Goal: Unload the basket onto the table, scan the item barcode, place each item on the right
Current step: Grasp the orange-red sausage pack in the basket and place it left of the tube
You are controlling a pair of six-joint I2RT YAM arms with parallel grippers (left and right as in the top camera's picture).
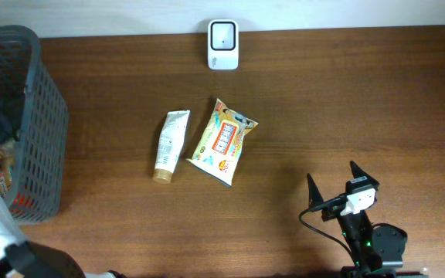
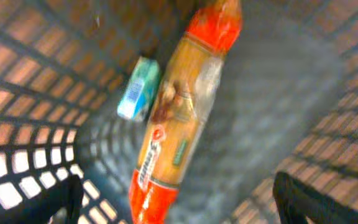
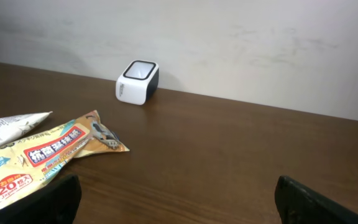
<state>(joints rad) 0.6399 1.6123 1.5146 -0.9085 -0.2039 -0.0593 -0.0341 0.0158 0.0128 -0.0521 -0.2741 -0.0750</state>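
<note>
A white barcode scanner (image 1: 223, 45) stands at the table's far edge, also in the right wrist view (image 3: 138, 82). A white tube (image 1: 171, 145) and a yellow snack packet (image 1: 223, 141) lie mid-table. My left gripper (image 2: 179, 199) is open inside the grey basket (image 1: 41, 116), above a long orange-and-red packet (image 2: 182, 112) and a small blue-green box (image 2: 139, 89). Its fingers stand wide on either side of the packet's red end, touching nothing. My right gripper (image 1: 332, 181) hovers open and empty at the near right, facing the scanner.
The basket's mesh walls (image 2: 17, 93) close in round my left gripper. In the right wrist view the snack packet (image 3: 48, 155) and the tube (image 3: 8, 127) lie to the left. Bare wood (image 3: 229, 155) stretches between my right gripper and the scanner.
</note>
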